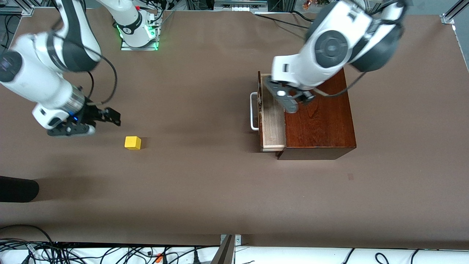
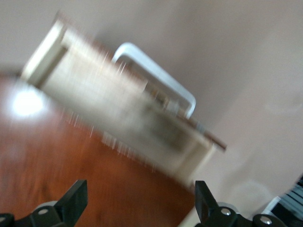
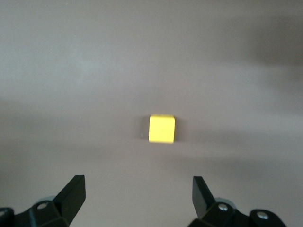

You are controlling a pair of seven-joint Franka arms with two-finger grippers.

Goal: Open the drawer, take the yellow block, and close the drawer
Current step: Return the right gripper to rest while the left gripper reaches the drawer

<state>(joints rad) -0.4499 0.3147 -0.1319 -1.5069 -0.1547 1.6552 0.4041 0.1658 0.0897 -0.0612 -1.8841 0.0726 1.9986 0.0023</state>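
brown table (image 1: 205, 190); yellow block (image 1: 132, 142) near wide right pincer (image 1: 104, 118); left pincer (image 1: 293, 101) wide over drawer (image 1: 272, 124)

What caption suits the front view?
Yellow block lies on table; right gripper open above it; drawer open.

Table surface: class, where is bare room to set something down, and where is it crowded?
Bare brown table lies between the yellow block and the drawer, and nearer the camera than both. Crowded: around the open drawer under the left claw, and beside the right claw.
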